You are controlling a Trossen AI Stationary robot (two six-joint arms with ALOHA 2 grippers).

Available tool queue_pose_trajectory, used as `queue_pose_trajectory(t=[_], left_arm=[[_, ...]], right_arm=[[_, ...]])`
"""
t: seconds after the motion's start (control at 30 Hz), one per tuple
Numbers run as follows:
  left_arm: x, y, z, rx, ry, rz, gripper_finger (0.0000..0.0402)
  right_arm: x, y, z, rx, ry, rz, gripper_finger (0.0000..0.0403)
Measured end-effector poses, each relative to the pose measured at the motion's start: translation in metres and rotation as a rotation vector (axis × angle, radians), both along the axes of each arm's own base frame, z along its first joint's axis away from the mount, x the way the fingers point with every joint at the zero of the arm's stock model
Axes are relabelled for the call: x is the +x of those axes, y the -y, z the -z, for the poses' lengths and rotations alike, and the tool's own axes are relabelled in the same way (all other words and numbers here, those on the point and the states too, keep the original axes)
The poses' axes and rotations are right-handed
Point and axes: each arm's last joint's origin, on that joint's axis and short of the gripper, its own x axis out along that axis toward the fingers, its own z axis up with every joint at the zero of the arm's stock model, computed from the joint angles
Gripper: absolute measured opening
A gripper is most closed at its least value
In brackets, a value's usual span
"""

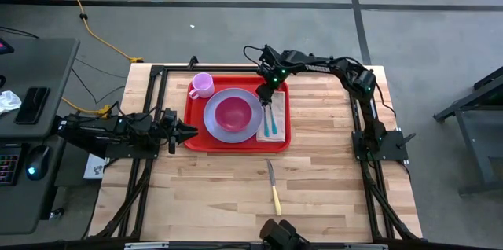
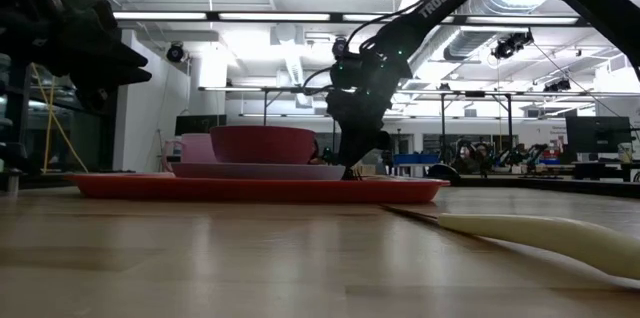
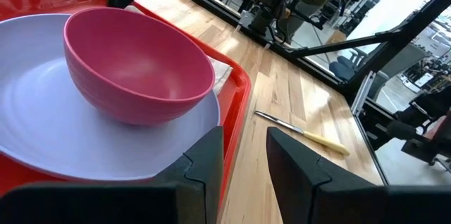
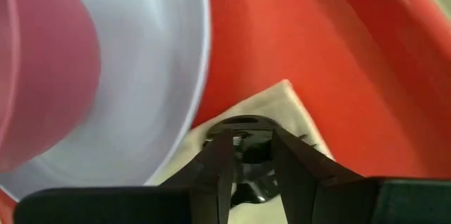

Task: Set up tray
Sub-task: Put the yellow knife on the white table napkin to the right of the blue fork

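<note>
currently your right gripper (image 1: 268, 97) is down over the napkin (image 1: 269, 124) on the tray (image 1: 237, 143), at the napkin's far end, beside the plate (image 1: 233, 114). in the right wrist view its fingers (image 4: 215, 164) stand a little apart with something dark and rounded between them; what that is you cannot tell from here, nor whether it is gripped. a blue utensil (image 1: 274, 121) lies on the napkin just ahead of the gripper, so this looks like cutlery being laid, though that is a judgement.

the tray sits at the far middle of the worktop (image 1: 314, 179), long side across. plate in its centre, pink bowl (image 1: 233, 112) on the plate, small pink cup (image 1: 202, 85) in the far left corner of the tray, napkin along the right side. that reads as a place setting: dish central, drink to a corner, cutlery to one side.

your left gripper (image 1: 185, 131) waits raised just beside the tray's left edge, fingers (image 3: 208, 164) slightly apart and holding nothing, pointed across the plate.

a knife (image 1: 273, 187) with a pale handle lies on the bare worktop, just off the tray on the near side. likely the piece not yet set.
</note>
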Motion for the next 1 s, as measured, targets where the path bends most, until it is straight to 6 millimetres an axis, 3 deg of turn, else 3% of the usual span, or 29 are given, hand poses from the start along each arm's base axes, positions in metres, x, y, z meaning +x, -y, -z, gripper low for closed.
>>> queue_pose_trajectory(t=[0.43,0.73,1.0], left_arm=[[0.000,0.000,0.000,0.001,0.000,0.001,0.0140],[0.000,0.000,0.000,-0.001,0.000,0.004,0.0140],[0.000,0.000,0.000,-0.009,0.002,0.003,0.0140]], right_arm=[[-0.027,0.026,-0.028,-0.082,0.031,0.032,0.0078],[-0.042,0.021,-0.014,-0.087,-0.069,-0.135,0.0078],[-0.054,0.011,-0.010,0.092,-0.126,-0.156,0.0078]])
